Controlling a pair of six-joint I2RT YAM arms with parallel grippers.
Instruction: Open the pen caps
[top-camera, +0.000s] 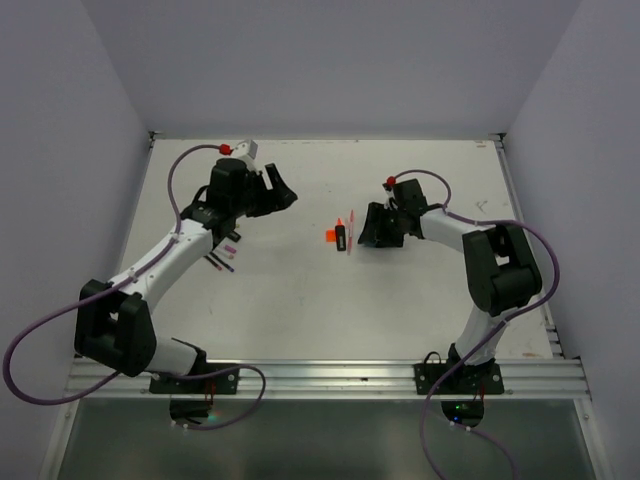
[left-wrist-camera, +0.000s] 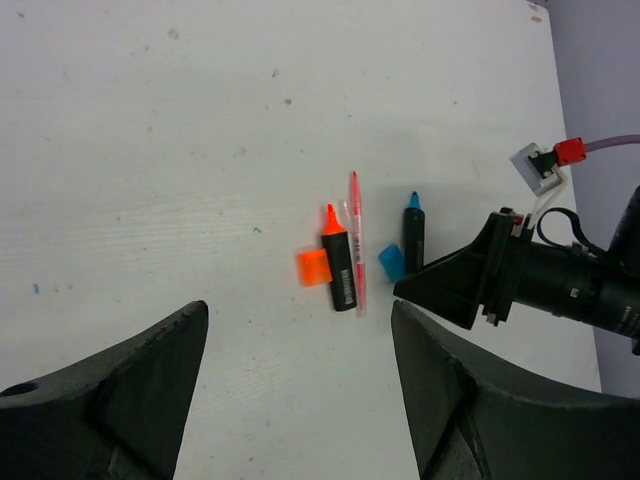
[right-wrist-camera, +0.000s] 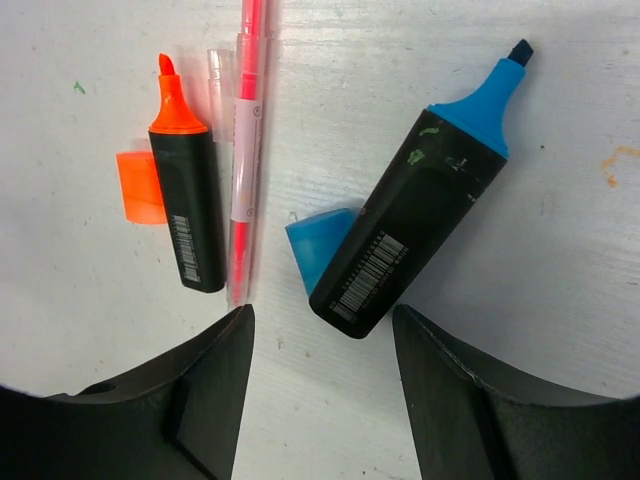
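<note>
From above, the left gripper (top-camera: 283, 192) hangs over the table (top-camera: 300, 320), well apart from the pens, while the right gripper (top-camera: 365, 228) is just beside them.

In the left wrist view, its fingers are spread wide and hold nothing. The orange cap (left-wrist-camera: 313, 267) lies off, against the orange highlighter (left-wrist-camera: 341, 272).

In the right wrist view, the fingers are also wide and empty. The blue cap (right-wrist-camera: 315, 245) lies off, touching the blue highlighter (right-wrist-camera: 410, 230), and a pink pen (right-wrist-camera: 245, 150) lies between the highlighters.

Robot lab test cell: plain white surface (top-camera: 300, 310) boxed by bare grey walls (top-camera: 70, 120), left arm (top-camera: 170, 250) & right arm (top-camera: 490, 262) bolted to alu rail (top-camera: 330, 378), purple cables (top-camera: 172, 185) looping.
</note>
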